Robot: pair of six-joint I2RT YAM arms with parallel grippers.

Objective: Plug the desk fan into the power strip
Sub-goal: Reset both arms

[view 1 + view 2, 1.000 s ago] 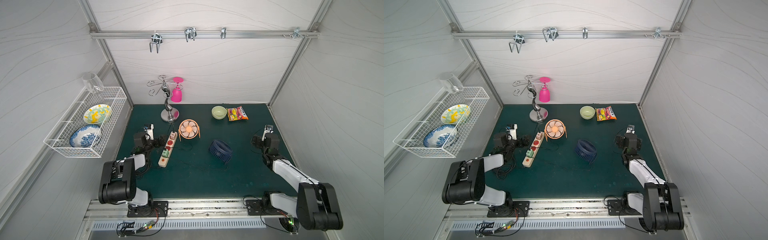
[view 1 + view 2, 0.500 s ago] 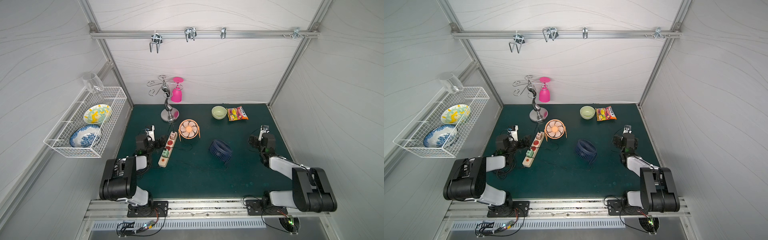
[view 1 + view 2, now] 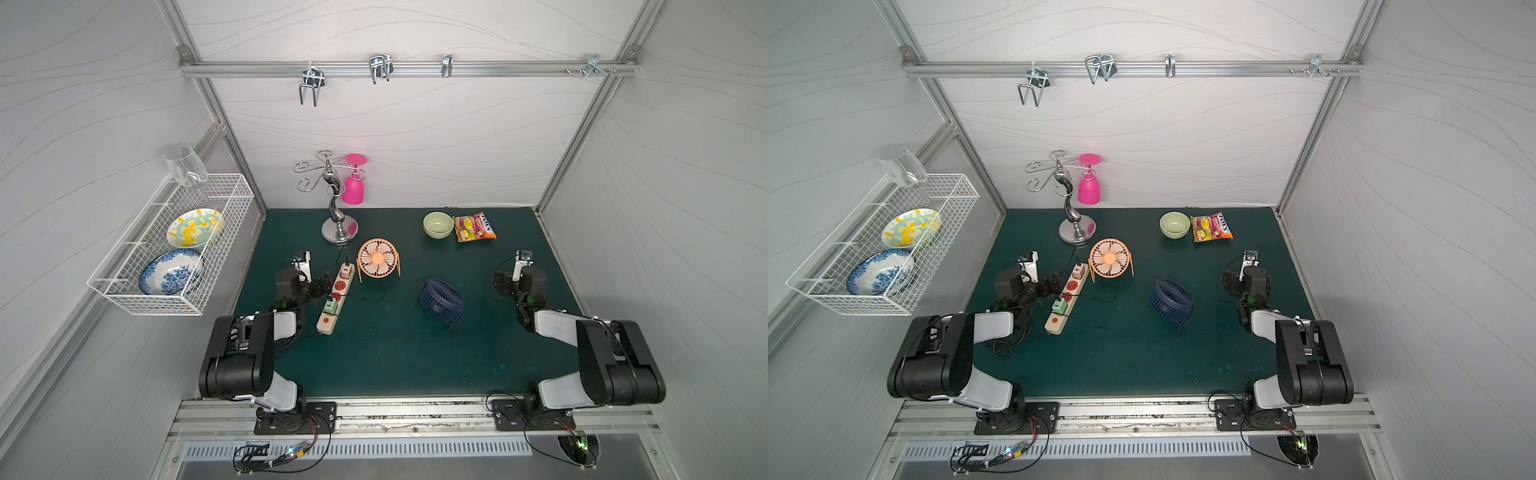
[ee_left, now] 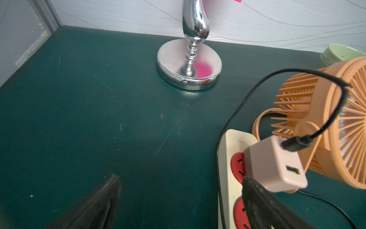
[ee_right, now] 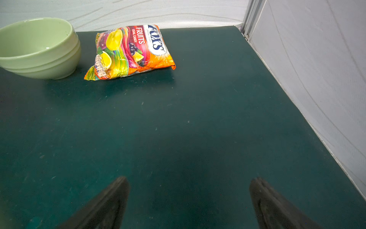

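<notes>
The cream power strip (image 3: 335,300) (image 3: 1064,305) lies on the green mat, left of centre. A pale pink adapter (image 4: 275,164) with a black cable sits in its far socket, beside the orange desk fan (image 3: 377,258) (image 4: 334,119). A green adapter (image 3: 330,306) sits in a nearer socket. A navy desk fan (image 3: 440,300) lies tilted at mid-mat, with a thin black cord trailing from it. My left gripper (image 3: 316,286) (image 4: 182,190) is open and low beside the strip (image 4: 227,178), one finger over a red socket. My right gripper (image 3: 502,282) (image 5: 188,188) is open over bare mat.
A chrome glass stand (image 3: 338,230) holding a pink glass stands behind the strip. A green bowl (image 3: 438,225) (image 5: 37,49) and a candy bag (image 3: 475,227) (image 5: 130,51) sit at the back. A wire basket (image 3: 174,245) with plates hangs on the left wall. Black cords lie coiled by my left arm.
My right arm has folded back toward its base, with its gripper shifting slightly inward. The left arm has barely moved. Both grippers stayed open.
</notes>
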